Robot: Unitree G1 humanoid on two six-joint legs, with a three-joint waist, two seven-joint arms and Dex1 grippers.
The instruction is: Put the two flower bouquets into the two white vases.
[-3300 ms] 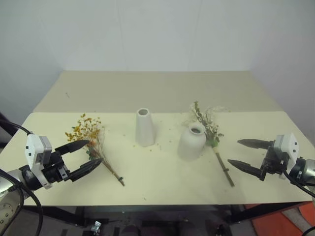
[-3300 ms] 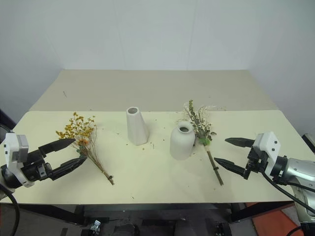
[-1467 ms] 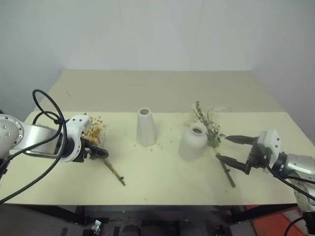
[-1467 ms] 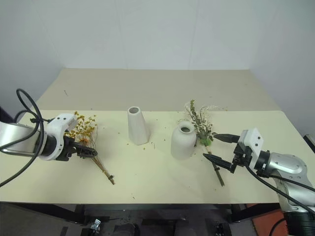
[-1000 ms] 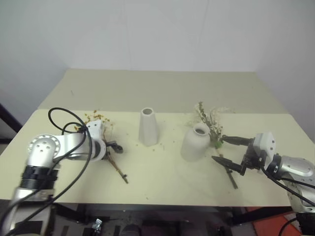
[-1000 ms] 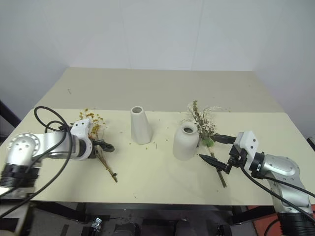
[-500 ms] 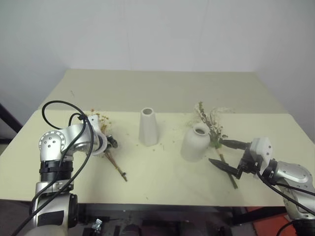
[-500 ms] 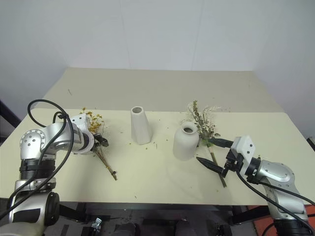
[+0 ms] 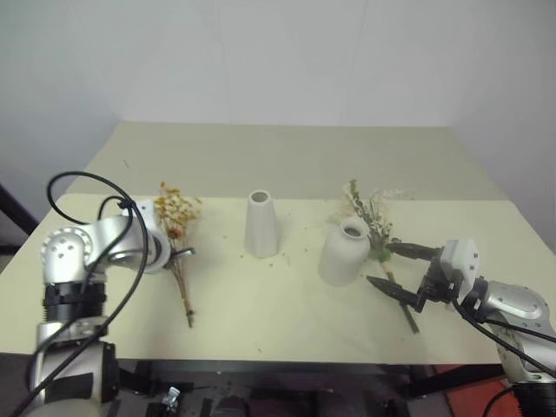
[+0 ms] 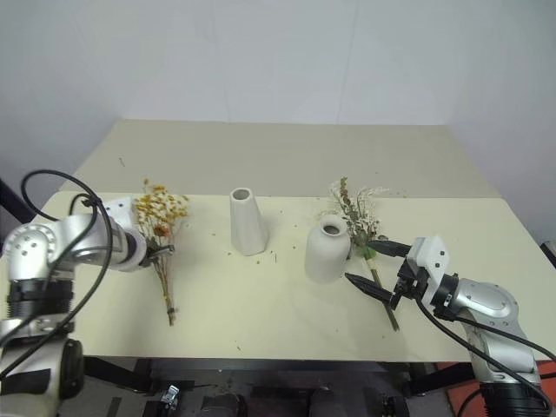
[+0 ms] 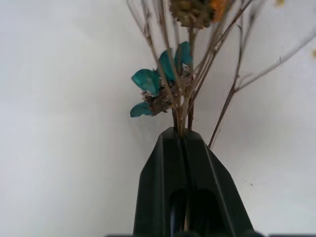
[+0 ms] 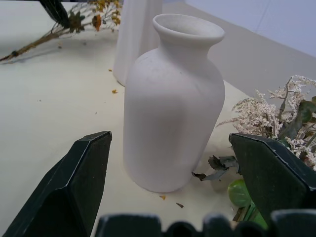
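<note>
Left arm picks up the yellow flowers

The big table (image 9: 287,156) fills the middle; the round vase (image 9: 342,252) sits right of centre, the tall vase (image 9: 260,224) in the middle. The green bunch (image 9: 373,219) lies flat at right, the right gripper (image 9: 398,269) wide open over its stem. At left, the left gripper (image 10: 159,252) pinches the yellow bunch (image 10: 161,228); next it must stand the stems over a vase mouth

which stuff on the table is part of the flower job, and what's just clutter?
Job:
- yellow-orange bouquet, clamped in the left gripper
- leafy bouquet, lying on the table
- tall cone vase
- round vase
- right gripper, open

Lying about:
- small plant crumbs near the vases
</note>
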